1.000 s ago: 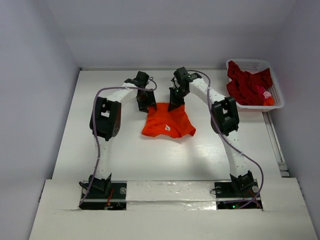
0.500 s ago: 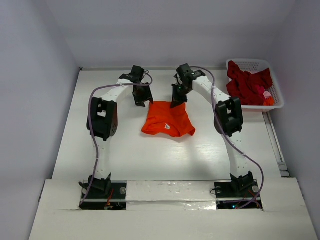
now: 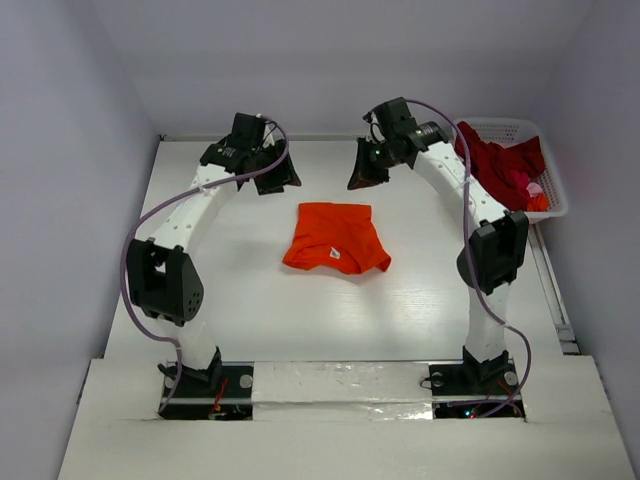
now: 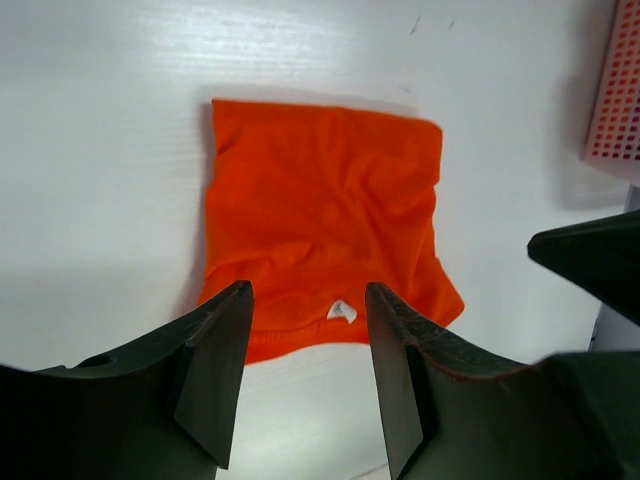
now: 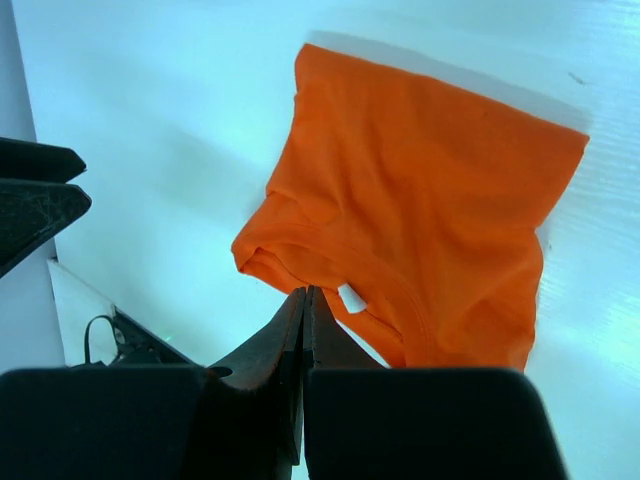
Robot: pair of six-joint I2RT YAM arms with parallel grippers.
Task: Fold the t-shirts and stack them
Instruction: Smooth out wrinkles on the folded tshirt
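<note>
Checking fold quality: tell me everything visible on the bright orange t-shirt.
The bright orange fabric t-shirt lies flat, folded into a rough rectangle that flares at its near edge, midway across the white table. Soft, lightly wrinkled; its collar and small white neck label face up near that edge. Only the table touches it; the left pincer and right pincer hang clear of it.

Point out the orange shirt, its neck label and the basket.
orange shirt [image 3: 335,238], top view, middle of fabric.
neck label [image 4: 341,312], left wrist view, white tag.
basket [image 3: 505,126], top view, far rim.
</note>
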